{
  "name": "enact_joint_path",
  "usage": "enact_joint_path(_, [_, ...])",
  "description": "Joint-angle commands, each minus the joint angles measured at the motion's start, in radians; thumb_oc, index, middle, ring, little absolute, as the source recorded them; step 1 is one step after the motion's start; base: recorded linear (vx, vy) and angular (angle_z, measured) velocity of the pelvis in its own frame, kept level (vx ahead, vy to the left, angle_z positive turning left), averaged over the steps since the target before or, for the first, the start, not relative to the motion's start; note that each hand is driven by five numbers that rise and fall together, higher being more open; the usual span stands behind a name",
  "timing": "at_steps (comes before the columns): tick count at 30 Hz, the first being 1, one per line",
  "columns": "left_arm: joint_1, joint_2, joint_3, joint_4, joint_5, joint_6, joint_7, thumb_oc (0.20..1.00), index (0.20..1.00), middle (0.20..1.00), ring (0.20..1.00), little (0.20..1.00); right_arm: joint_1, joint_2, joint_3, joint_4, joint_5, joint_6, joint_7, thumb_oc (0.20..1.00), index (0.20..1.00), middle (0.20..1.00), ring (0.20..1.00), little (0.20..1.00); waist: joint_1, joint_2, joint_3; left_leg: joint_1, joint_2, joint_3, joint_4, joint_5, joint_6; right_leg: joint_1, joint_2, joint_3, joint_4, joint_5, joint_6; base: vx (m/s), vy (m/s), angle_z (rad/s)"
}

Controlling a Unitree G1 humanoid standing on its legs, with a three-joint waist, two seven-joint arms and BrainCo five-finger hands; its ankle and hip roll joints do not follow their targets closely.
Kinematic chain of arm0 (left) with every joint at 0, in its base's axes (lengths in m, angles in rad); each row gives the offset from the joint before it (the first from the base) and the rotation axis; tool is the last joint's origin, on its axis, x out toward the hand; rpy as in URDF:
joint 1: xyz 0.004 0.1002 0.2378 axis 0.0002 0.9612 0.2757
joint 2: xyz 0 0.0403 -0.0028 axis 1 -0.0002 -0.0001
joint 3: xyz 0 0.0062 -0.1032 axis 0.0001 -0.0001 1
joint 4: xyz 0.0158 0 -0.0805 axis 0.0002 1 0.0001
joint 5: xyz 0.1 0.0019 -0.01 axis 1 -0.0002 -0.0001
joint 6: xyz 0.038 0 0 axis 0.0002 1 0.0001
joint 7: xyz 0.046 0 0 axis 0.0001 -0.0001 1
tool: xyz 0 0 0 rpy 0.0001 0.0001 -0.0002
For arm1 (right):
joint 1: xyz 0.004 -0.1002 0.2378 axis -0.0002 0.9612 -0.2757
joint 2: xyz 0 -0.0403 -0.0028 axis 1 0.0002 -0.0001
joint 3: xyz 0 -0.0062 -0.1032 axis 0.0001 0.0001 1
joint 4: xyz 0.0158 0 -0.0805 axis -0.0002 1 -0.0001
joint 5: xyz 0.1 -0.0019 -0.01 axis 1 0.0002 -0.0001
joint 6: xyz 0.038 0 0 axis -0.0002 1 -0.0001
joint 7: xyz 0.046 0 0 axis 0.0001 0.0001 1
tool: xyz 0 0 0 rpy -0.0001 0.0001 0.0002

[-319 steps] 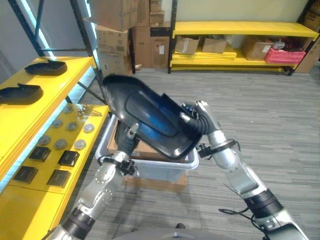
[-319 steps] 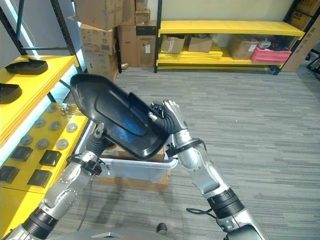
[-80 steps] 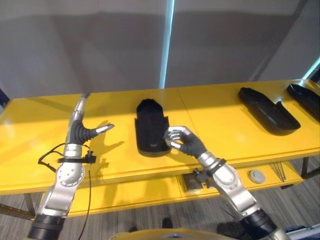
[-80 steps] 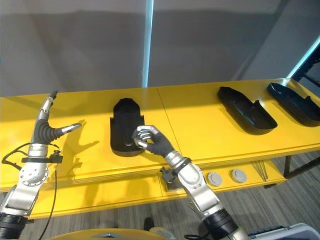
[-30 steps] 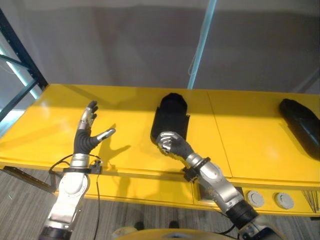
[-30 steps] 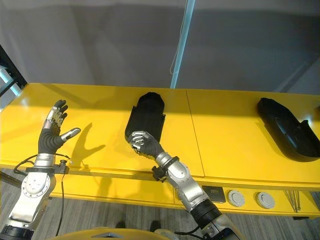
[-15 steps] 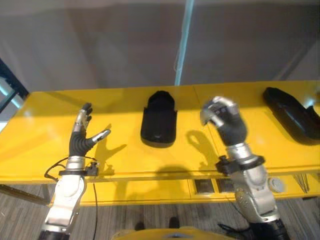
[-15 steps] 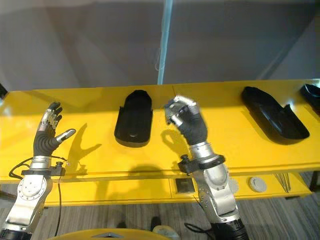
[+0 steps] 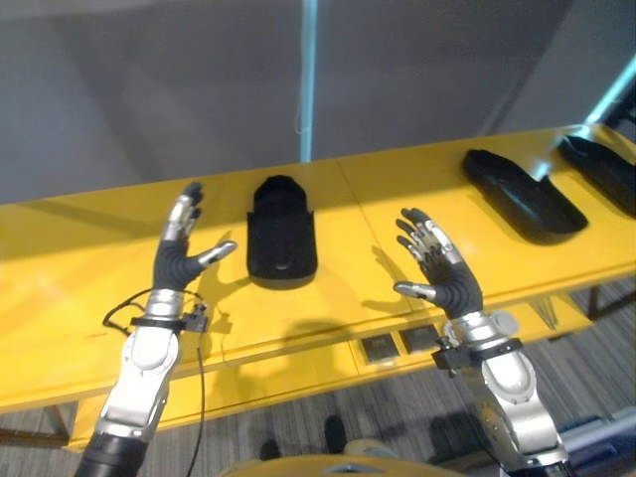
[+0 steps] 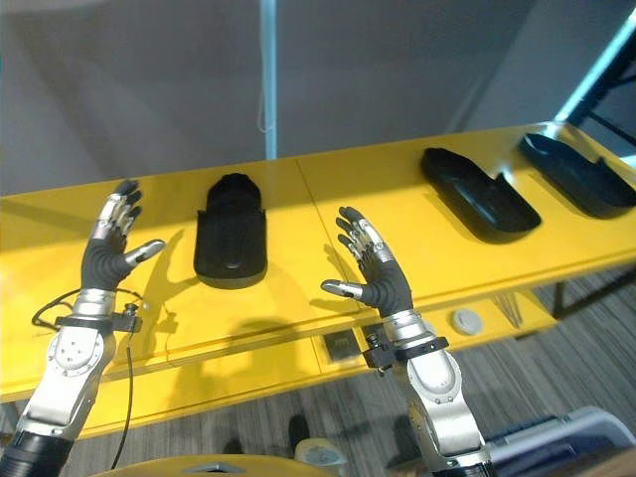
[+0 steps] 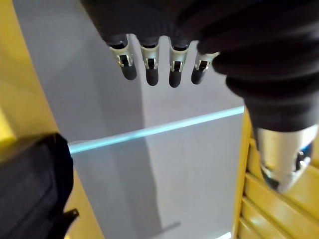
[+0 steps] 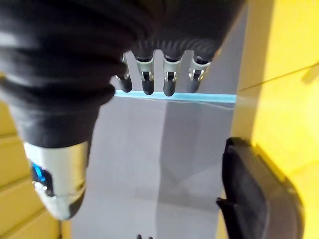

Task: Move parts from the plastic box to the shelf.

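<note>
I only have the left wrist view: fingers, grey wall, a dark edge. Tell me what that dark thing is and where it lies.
Observer: A black part, flat on the yellow shelf, between the two hands.
Operator: Report the right hand.
Observer: The right hand is open, raised above the shelf's front edge, holding nothing.
Operator: Now the left hand.
Observer: The left hand is open too, raised beside the black part, apart from it.
Operator: List other parts.
Observer: Two more black parts lie further along on the robot's right.
</note>
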Motion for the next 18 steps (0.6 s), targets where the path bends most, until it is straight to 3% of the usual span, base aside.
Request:
enact_joint_path(1, [-0.071,0.055,-0.029,-0.026,-0.012,-0.039,-0.016,1.000,1.000,1.000,1.000,1.000,-0.040,0.021,-0.014,-0.011,-0.047,-0.043,-0.042,1.000,1.000,1.000,1.000,1.000,-0.030,-0.030,0.004,0.031,0.046,0.054,-0.001,-0.134,0.006,0.010,-0.085,0.068,0.100,-0.134,0.104,-0.17,0.131,-0.65])
enact_joint_path(3, [-0.096,0.059,-0.040,-0.019,-0.011,-0.043,-0.017,1.000,1.000,1.000,1.000,1.000,-0.046,0.024,-0.016,-0.003,-0.055,-0.043,-0.048,1.000,1.000,1.000,1.000,1.000,-0.032,-0.033,0.021,0.030,0.049,0.098,0.001,-0.136,0.009,-0.030,-0.082,0.089,0.121,-0.111,0.119,-0.15,0.069,-1.03])
enact_joint_path(4, [-0.113,0.065,-0.044,-0.024,-0.015,-0.044,-0.019,1.000,1.000,1.000,1.000,1.000,-0.049,0.025,-0.021,-0.004,-0.079,-0.039,-0.064,1.000,1.000,1.000,1.000,1.000,-0.041,-0.031,0.040,0.029,0.057,0.150,0.002,-0.141,0.011,-0.062,-0.095,0.068,0.127,-0.095,0.133,-0.13,0.068,-1.51])
enact_joint_path(9, [-0.118,0.072,-0.039,-0.023,-0.014,-0.038,-0.033,1.000,1.000,1.000,1.000,1.000,-0.041,0.025,-0.023,-0.004,-0.119,-0.035,-0.060,1.000,1.000,1.000,1.000,1.000,-0.043,-0.037,0.051,0.071,0.080,0.358,0.019,-0.170,0.015,-0.128,-0.168,-0.189,0.127,-0.052,0.136,-0.04,0.056,-1.83])
enact_joint_path(12, [-0.125,0.082,-0.036,-0.012,-0.004,-0.024,-0.045,1.000,1.000,1.000,1.000,1.000,-0.043,0.042,-0.011,0.011,-0.095,-0.036,-0.059,1.000,1.000,1.000,1.000,1.000,-0.029,-0.025,0.052,0.088,0.102,0.420,0.035,-0.186,0.017,-0.124,-0.212,-0.328,0.166,-0.067,0.139,-0.06,-0.068,-1.59])
enact_joint_path(13, [-0.130,0.084,-0.039,-0.007,-0.006,-0.020,-0.051,1.000,1.000,1.000,1.000,1.000,-0.045,0.048,-0.007,0.018,-0.092,-0.034,-0.059,1.000,1.000,1.000,1.000,1.000,-0.029,-0.025,0.053,0.081,0.111,0.433,0.042,-0.182,0.017,-0.110,-0.223,-0.344,0.189,-0.078,0.132,-0.14,-0.159,-1.14])
enact_joint_path(15, [-0.136,0.086,-0.040,0.001,-0.012,-0.020,-0.057,1.000,1.000,1.000,1.000,1.000,-0.043,0.054,-0.006,0.023,-0.091,-0.032,-0.056,1.000,1.000,1.000,1.000,1.000,-0.031,-0.026,0.053,0.078,0.117,0.441,0.048,-0.179,0.015,-0.104,-0.225,-0.328,0.220,-0.093,0.130,-0.07,-0.155,-0.72])
enact_joint_path(16, [-0.159,0.086,-0.048,0.020,-0.017,-0.025,-0.063,1.000,1.000,1.000,1.000,1.000,-0.034,0.060,-0.012,0.025,-0.088,-0.031,-0.044,1.000,1.000,1.000,1.000,1.000,-0.040,-0.028,0.046,0.066,0.127,0.440,0.055,-0.172,0.011,-0.080,-0.213,-0.246,0.242,-0.109,0.138,-0.02,-0.220,-0.43])
enact_joint_path(18, [-0.162,0.081,-0.055,0.021,-0.017,-0.029,-0.066,1.000,1.000,1.000,1.000,1.000,-0.025,0.059,-0.019,0.020,-0.077,-0.032,-0.037,1.000,1.000,1.000,1.000,1.000,-0.031,-0.028,0.031,0.052,0.140,0.431,0.065,-0.162,-0.001,-0.028,-0.190,-0.203,0.188,-0.136,0.134,0.00,-0.302,-0.70])
